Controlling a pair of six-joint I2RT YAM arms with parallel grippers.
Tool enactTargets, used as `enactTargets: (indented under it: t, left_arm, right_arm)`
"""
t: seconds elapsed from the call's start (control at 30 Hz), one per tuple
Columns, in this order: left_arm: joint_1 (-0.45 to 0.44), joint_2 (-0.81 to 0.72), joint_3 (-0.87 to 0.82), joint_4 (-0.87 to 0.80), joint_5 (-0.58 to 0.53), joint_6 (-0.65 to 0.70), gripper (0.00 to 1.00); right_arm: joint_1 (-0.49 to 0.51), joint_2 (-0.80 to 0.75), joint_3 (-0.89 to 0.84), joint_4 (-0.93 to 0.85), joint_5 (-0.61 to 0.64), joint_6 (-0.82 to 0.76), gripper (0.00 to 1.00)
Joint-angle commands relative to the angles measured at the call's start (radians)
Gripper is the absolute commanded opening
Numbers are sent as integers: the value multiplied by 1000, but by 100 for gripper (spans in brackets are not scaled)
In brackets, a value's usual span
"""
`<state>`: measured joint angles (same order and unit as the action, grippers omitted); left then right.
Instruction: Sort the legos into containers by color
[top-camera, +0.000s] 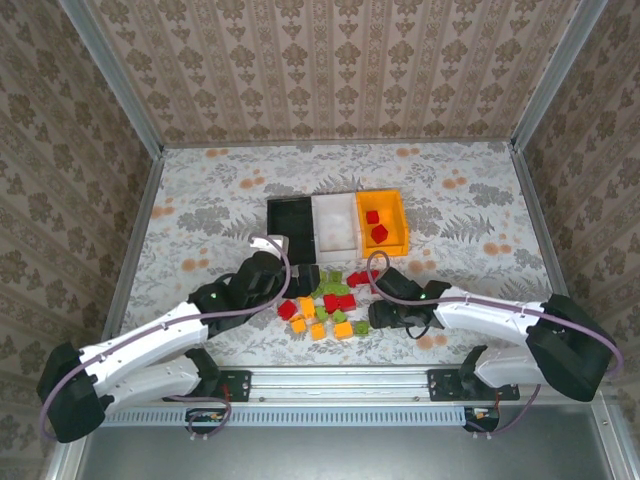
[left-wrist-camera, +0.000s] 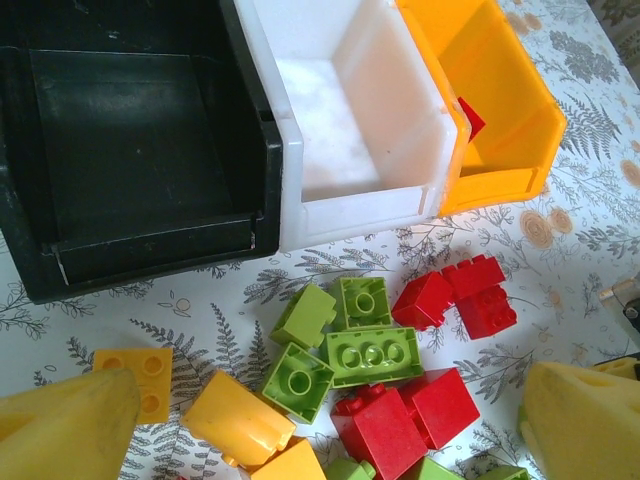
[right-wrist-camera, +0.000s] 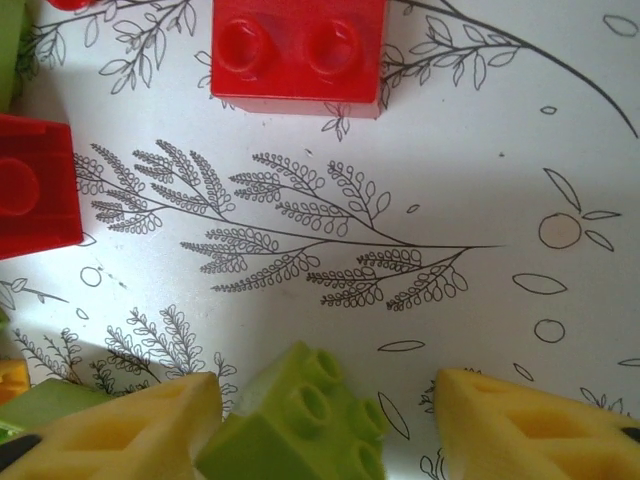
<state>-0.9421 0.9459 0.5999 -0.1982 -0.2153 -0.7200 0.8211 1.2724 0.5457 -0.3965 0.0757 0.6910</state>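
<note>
Three containers stand in a row: black, white and orange. The orange one holds two red bricks. Loose legos lie in a heap in front of them: green, red, orange-yellow. My left gripper hangs open over the heap, nothing between its fingers. My right gripper straddles a green brick on the cloth. Its left finger touches the brick; its right finger stands clear of it.
Two red bricks lie just ahead of the right gripper on the leaf-patterned cloth. Patterned walls enclose the table on three sides. Bare cloth stretches to the right of the bins.
</note>
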Motion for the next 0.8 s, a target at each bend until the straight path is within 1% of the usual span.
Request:
enactTargets:
  t: [0.0,0.1,0.23,0.33,0.43,0.57,0.77]
  left_arm:
    - [-3,-19,-23,-14,-26,-16,100]
    - [0,-27,-29,-27,-36,-18,100]
    - [12,-56,-44,-45,-38,-20,100]
    - [29,-92,-61,-58,-32,-18,100]
    - [41,-139,-80,-86,-33,-21,100]
    - [58,-197,-105,-144,-37,-33,100]
    - [69,-271,-144,-213,-33,-49,98]
  right_arm:
    - [7,6,-19,-16,16,24,54]
    - [6,5,-23,-1,13,25,43]
    - [9,-63,-3,-24,17,7,32]
    - [12,-114,51,-58,19,-23,28]
    - [12,-103,153,-73,24,-56,27]
    - [8,12,317,-45,73,-93,27]
    - [-37,316,590,-10,190,-120,28]
